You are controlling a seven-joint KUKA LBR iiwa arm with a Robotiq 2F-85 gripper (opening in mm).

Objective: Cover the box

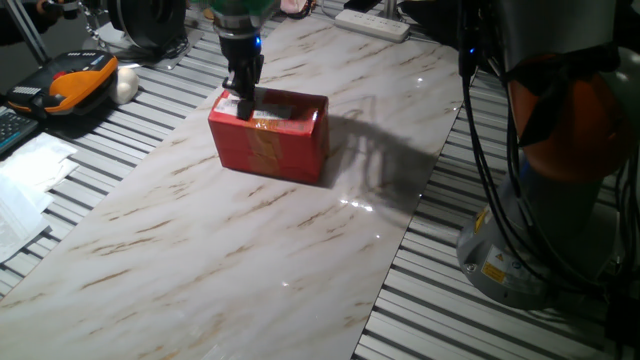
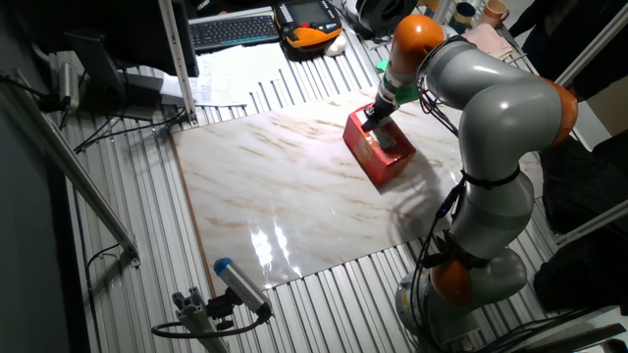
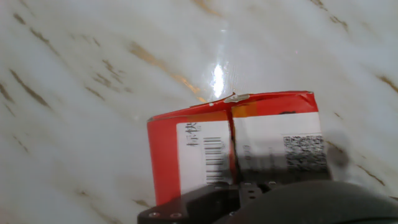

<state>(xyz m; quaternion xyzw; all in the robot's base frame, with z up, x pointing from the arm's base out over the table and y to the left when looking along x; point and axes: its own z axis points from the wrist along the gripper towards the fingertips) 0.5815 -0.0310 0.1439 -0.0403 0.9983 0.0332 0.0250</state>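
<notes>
1. We find the box (image 1: 270, 136) directly under the pincer (image 1: 243, 103), standing on the marble desk (image 1: 200, 250); the pincer's tip sits at the box's top, at one end of it.
2. The pincer is closed: the hand view shows only its dark body, and both fixed views show the fingers as one dark mass.
3. In the hand view the white-labelled flaps (image 3: 261, 146) lie nearly flat with a seam between them, so we judge the closing well advanced.
4. We press straight down, gently, since cardboard buckles easily.
5. We sweep away from the pincer's end towards the far end, flattening any raised flap.
6. We watch that the light box does not slide on the glossy desk.
</notes>
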